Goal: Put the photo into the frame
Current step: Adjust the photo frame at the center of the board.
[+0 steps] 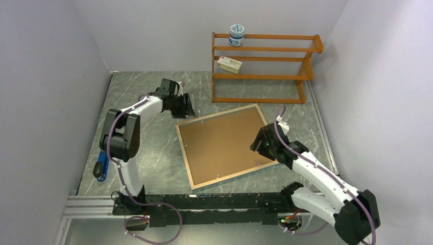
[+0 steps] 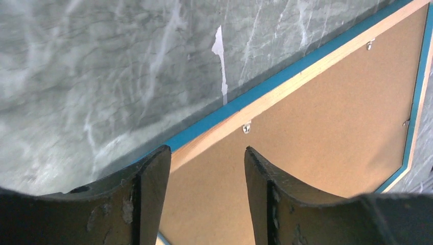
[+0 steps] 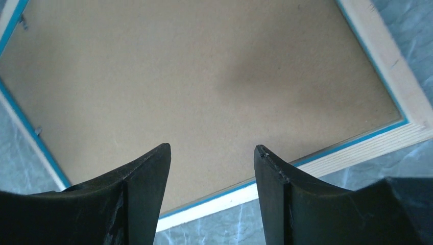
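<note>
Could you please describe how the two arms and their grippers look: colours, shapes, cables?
Both the left arm and the right arm have white links and bulky black joints, with a thin purple cable running along each. The blue tool beside the left arm is separate from it. The left gripper and right gripper have black, tapering fingers with scuffed edges.

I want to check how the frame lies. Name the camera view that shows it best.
Top external. It shows the frame nearly whole, back up on the table, its right side partly behind the right arm. The left wrist view shows one long edge and a corner; the right wrist view, another corner.
</note>
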Tool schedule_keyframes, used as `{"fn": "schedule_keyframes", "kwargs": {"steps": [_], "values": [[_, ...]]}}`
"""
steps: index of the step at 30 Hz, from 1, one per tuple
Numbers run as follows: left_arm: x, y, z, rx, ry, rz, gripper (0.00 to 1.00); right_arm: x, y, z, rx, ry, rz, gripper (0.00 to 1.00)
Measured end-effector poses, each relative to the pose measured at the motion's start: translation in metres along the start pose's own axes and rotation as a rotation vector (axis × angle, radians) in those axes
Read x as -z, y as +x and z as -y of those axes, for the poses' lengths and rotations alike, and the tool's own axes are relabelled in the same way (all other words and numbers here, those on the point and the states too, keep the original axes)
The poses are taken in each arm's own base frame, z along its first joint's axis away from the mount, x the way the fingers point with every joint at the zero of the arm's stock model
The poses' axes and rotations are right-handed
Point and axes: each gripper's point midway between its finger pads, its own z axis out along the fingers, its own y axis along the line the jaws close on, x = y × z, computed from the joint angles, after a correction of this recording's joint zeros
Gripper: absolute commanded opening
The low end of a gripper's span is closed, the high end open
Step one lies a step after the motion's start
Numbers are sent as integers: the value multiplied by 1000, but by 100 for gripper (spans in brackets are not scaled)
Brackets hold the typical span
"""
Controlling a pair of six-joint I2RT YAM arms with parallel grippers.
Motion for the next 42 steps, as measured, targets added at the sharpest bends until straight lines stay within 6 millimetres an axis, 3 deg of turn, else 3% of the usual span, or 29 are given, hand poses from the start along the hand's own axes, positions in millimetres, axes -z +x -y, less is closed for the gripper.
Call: {"fn": "schedule_keyframes", "kwargs": {"steps": [8,13,16,20,27,34,42], "values": [[53,-9,-1,22,-102,129,64,-15,-21,9,37,203,9,65],[74,17,-12,71,-148,149,64,-19,-33,3,67,239,14,65],[78,38,-19,100,-157,129,64,-22,-31,-3,105,217,-19,66],[79,69,-23,138,-139,77,66,-25,-10,-19,216,156,-103,72],[87,113,-20,186,-72,21,70,-24,38,-78,520,41,-201,76],[86,136,-12,229,-4,-19,68,-27,74,-89,727,30,-280,78],[77,180,-18,294,-75,-105,62,-9,118,-104,945,-32,-329,78]]}}
